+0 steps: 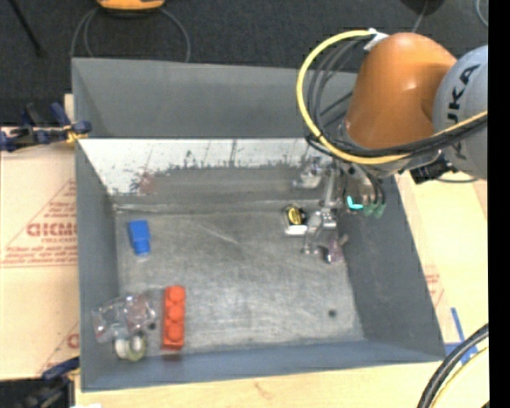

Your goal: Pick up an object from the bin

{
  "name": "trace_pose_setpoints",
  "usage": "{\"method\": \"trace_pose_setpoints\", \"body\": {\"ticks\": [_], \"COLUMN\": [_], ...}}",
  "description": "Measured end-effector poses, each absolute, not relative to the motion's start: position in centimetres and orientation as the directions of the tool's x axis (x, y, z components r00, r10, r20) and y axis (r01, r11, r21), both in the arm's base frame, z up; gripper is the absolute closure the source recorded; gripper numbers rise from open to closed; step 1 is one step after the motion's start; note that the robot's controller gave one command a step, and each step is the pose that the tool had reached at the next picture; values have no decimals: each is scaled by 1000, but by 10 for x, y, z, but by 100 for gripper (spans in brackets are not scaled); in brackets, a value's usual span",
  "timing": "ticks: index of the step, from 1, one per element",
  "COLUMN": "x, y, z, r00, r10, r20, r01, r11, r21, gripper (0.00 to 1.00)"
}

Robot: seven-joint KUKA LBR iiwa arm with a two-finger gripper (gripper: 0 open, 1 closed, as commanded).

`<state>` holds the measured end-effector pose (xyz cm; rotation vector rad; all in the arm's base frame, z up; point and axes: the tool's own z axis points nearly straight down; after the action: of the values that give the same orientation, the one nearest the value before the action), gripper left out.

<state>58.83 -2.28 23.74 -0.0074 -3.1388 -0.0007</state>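
My gripper [322, 252] hangs low over the right part of the bin floor, its fingers a little apart and nothing between them. A small yellow and black thing [296, 218] lies just to its upper left, close to the gripper body, and whether the two touch I cannot tell. A small blue block [138, 236] sits far off on the left side of the floor.
In the front left corner lie a red-orange studded brick [174, 317] and, beside it, a crumpled clear plastic piece [123, 323]. The arm's orange cover and looped cables hang over the bin's back right wall.
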Motion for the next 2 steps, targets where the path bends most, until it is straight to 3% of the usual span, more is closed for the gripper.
{"method": "trace_pose_setpoints", "body": {"ticks": [1, 2], "x": [569, 616], "y": [-103, -123], "z": [148, 79], "r00": [-1000, -975], "r10": [27, -222], "r20": [5, -18], "r01": [27, -222], "r11": [1000, 975], "r21": [-2, -6], "gripper": [0, 0]}}
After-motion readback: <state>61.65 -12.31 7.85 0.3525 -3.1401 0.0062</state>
